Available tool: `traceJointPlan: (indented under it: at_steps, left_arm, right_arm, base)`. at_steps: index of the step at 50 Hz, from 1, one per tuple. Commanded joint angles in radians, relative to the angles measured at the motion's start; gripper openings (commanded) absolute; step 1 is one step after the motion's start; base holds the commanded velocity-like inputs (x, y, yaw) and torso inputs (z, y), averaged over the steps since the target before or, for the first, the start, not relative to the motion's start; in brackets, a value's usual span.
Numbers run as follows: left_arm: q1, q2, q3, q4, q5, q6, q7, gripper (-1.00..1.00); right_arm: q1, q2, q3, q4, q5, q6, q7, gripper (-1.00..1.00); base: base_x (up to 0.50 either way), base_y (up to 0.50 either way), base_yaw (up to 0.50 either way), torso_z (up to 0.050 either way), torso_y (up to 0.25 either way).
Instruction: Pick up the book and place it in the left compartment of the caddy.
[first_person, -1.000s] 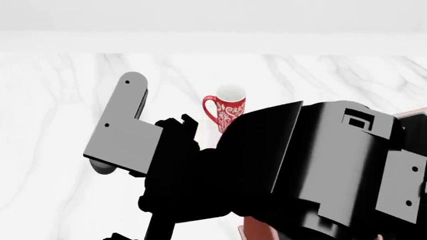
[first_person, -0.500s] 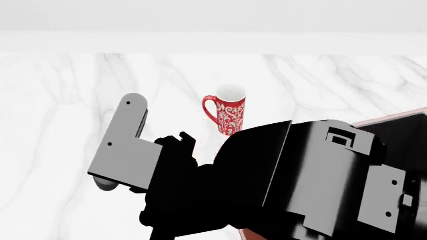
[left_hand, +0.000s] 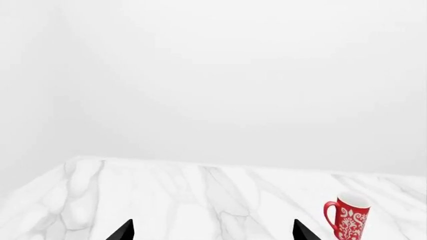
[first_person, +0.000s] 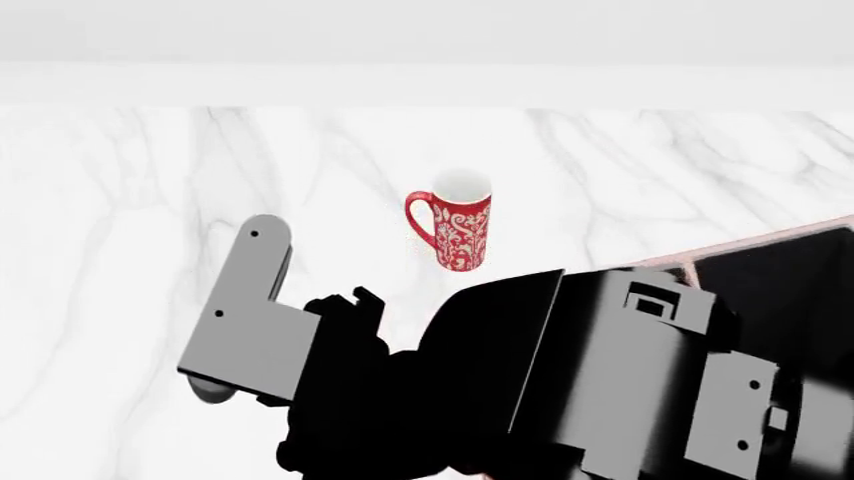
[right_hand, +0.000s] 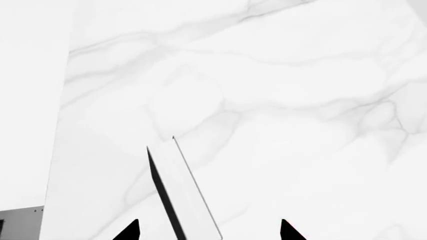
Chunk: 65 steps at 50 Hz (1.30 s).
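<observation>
While the left wrist view shows the left gripper (left_hand: 212, 232) spread wide with nothing between its tips, the mug (left_hand: 347, 216) stands beside it. From the head, the right gripper lowers beside the caddy (first_person: 781, 275). By the right wrist view, the right gripper (right_hand: 209, 231) brackets the book's edge; whether it grips, I cannot tell.

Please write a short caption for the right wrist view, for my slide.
Right tool brackets the book, white page edges showing, above the marble table.
</observation>
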Motion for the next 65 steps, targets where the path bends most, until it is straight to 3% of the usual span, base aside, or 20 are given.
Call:
traceJointPlan:
  at_steps: [1, 65]
  left_arm:
    - [0.002, 0.0, -0.002, 0.001, 0.001, 0.001, 0.001, 1.0]
    - [0.013, -0.002, -0.011, 0.012, 0.002, 0.006, 0.004, 1.0]
  right_arm:
    - [-0.029, -0.01, -0.015, 0.016, -0.022, -0.012, -0.004, 1.0]
    - [-0.164, -0.084, -0.066, 0.116, -0.117, -0.081, -0.011, 1.0]
  base:
    - [0.0, 0.0, 0.0, 0.0, 0.0]
    - [0.0, 0.0, 0.0, 0.0, 0.0]
